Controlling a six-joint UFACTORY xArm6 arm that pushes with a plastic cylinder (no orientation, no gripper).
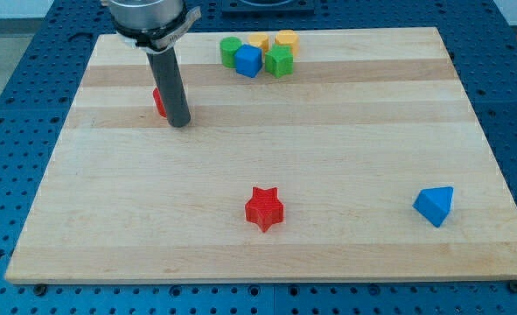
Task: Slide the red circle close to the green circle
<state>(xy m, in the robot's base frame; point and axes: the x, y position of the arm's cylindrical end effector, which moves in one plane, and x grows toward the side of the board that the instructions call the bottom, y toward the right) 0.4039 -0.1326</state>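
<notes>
Wooden board (328, 131) on blue pegboard (31, 87).

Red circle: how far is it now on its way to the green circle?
Done: nothing visible yet. The red circle sits at the board's upper left, far from the green circle in the cluster at the view's top.

In hand: my tip stands just right of the red circle, partly hiding it.

Left: the whole slide rightward and upward to the green circle.
</notes>
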